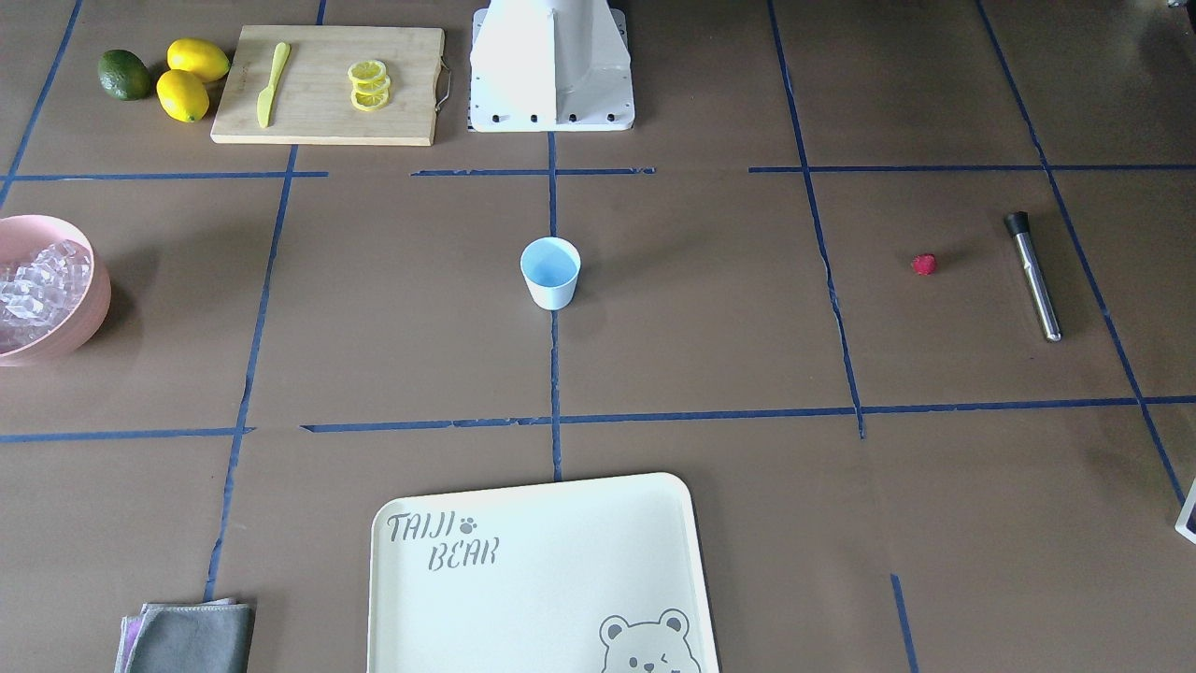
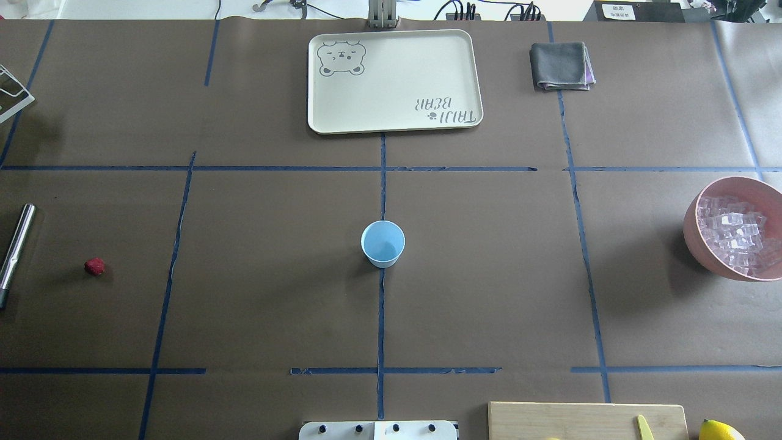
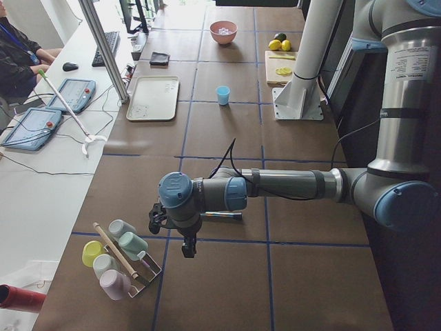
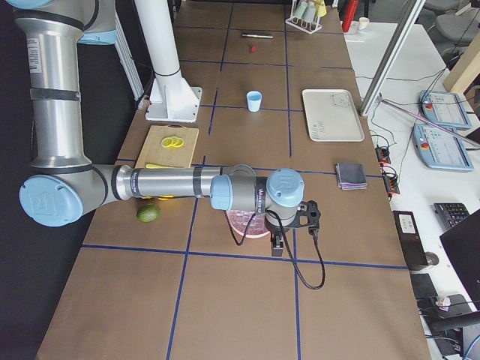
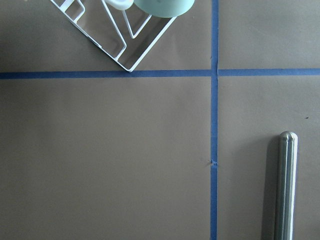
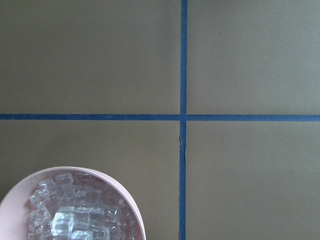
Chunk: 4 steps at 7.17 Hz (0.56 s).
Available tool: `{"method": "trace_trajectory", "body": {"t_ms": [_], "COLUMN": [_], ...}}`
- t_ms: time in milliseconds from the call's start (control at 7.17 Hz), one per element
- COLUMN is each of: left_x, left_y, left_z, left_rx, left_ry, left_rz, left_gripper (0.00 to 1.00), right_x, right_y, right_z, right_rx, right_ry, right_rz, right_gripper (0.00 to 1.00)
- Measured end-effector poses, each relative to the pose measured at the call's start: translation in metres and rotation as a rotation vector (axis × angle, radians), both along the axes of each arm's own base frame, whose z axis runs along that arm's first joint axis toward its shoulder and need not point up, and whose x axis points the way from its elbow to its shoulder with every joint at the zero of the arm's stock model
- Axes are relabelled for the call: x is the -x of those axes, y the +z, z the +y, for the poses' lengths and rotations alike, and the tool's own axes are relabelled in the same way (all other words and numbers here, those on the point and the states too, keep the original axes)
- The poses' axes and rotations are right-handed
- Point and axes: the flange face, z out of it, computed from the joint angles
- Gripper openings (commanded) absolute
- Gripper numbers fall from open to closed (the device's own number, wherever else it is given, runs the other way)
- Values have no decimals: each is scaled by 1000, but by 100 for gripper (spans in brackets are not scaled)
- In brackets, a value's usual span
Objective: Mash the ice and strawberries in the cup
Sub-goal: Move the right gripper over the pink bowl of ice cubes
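Blue cup (image 1: 550, 271) is sitting empty, so I'm going for ice (image 1: 37, 290) first; left gripper (image 3: 187, 247) and right gripper (image 4: 277, 246) jaws I cannot tell.

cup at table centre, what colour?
Pale light blue, plain; the small plastic cup shows best in the overhead exterior view.

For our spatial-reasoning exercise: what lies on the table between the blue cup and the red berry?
Only bare table crossed by a blue tape line separates cup and berry, in the overhead view.
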Motion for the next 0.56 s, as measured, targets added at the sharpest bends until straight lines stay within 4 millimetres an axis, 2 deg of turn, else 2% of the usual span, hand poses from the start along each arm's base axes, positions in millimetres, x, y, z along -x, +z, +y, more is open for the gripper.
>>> {"method": "trace_trajectory", "body": {"t_ms": [279, 418, 558], "left_x": [0, 0, -1], "left_y": [-7, -13, -25], "left_z": [-2, -4, -11], "left_rx": [-11, -23, -47], "left_ry": [-4, -5, -3], "left_rz": [-1, -2, -3], "left_gripper": [100, 100, 100], "right_x": [7, 11, 21], "right_y": [-17, -29, -40], "right_z": [-1, 6, 25], "right_rx": [-18, -3, 4], "right_ry": [14, 45, 57], "right_rz": [-4, -11, -16], "right_gripper": [100, 100, 100]}}
